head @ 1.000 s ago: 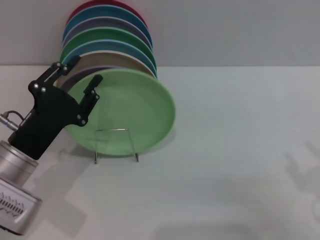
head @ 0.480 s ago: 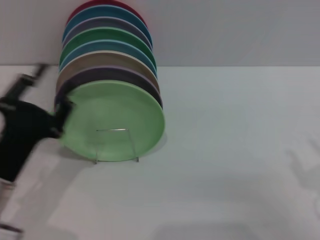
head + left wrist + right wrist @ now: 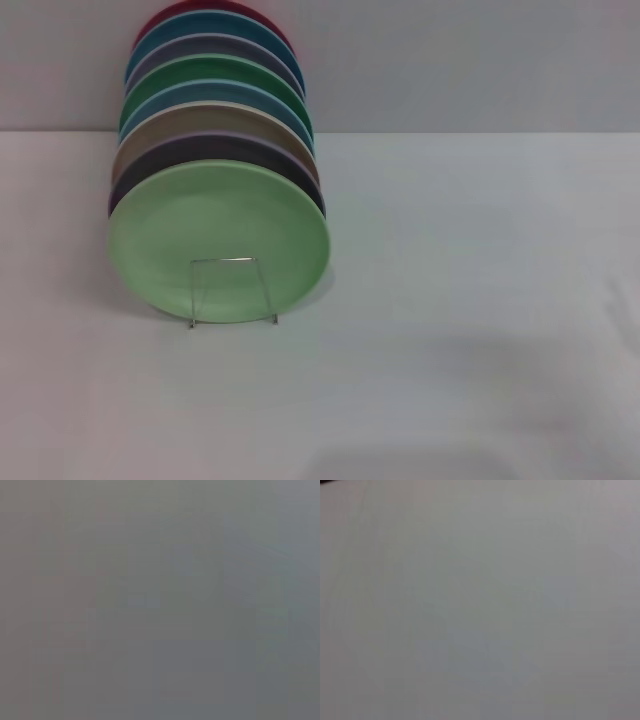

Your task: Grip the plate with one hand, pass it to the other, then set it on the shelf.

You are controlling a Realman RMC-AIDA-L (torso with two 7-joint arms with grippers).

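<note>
Gone since earlier, neither gripper is being shown; light, stiff mint-green plate [image 3: 220,235], racked upright, is best pinched at twelve o'clock.

table [image 3: 480,330]: white | on it: wire shelf [image 3: 232,290] holding upright plates [image 3: 215,120]

One wire rack [image 3: 224,260] stands on one white table [image 3: 450,300], and as far as the overlapping rims allow a count, it holds eight plates in a single row. By colour that makes one pale green plate [image 3: 220,240] at the front, one dark purple plate [image 3: 222,148], one tan plate [image 3: 200,118], two blue plates [image 3: 200,92], one darker green plate [image 3: 215,70], one greyish-purple plate [image 3: 215,45] and one dark red plate [image 3: 170,18] at the back. A thin pale edge between the tan and the dark purple ones may belong to a ninth, but that cannot be told.
</note>
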